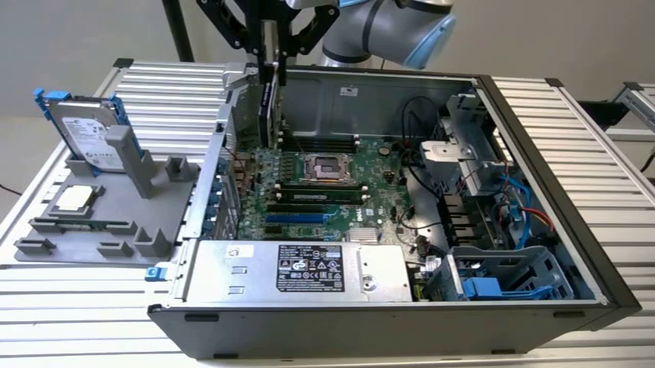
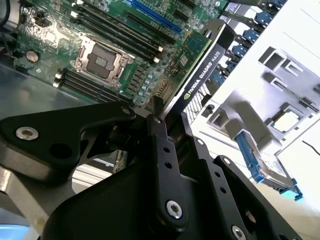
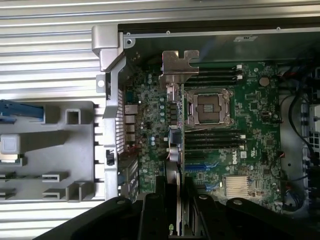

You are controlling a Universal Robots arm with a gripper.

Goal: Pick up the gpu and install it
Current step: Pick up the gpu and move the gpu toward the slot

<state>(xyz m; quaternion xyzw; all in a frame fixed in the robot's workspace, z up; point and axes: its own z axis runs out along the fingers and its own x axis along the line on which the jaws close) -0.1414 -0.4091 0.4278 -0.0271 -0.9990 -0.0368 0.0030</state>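
The gpu [image 1: 269, 103] hangs on edge in my gripper [image 1: 268, 65], which is shut on its top edge. It hovers over the open computer case's rear corner on the exterior view's left, above the motherboard [image 1: 317, 192]. The second wrist view has the card's black shroud [image 2: 200, 75] reaching out from the black fingers [image 2: 159, 135] towards the board's slots. Seen edge-on in the first wrist view, the gpu [image 3: 173, 150] ends in its silver bracket [image 3: 179, 64], next to the case's rear wall.
The case wall [image 1: 532, 138] encloses the motherboard, the cables and the power supply [image 1: 307, 272]. A grey fixture [image 1: 92, 222] on the exterior view's left holds a silver hard drive with blue rails [image 1: 87, 134] and a processor chip [image 1: 74, 198]. Ribbed metal tabletop [image 1: 614, 199] surrounds it all.
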